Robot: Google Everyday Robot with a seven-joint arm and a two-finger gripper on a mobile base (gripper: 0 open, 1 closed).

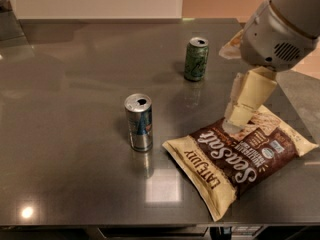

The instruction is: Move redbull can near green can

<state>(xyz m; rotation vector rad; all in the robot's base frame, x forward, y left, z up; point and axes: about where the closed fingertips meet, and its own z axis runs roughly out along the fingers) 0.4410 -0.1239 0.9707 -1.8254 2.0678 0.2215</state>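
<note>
On the worktop (65, 134) the slim silver-blue redbull can (139, 122) stands upright, well apart from the green can (196, 59), while the gripper (235, 123) hangs over a snack bag (235, 159), its jaws fully open.

Two drink cans: one redbull can (139, 122) and one green can (196, 59), both left of the one gripper (234, 124), which hangs over one Late July chip bag (225, 166).

Overall: dim, warm indoor light.
Table (75, 109): glossy dark top, with a pale square of glare near the front edge and a small bright spot at front left.
Reflections: redbull can (139, 123) and green can (196, 59) are faintly mirrored beneath themselves.
Gripper (234, 124): over the chip bag's (240, 164) upper end, pale face lit, perhaps from overhead.
</note>
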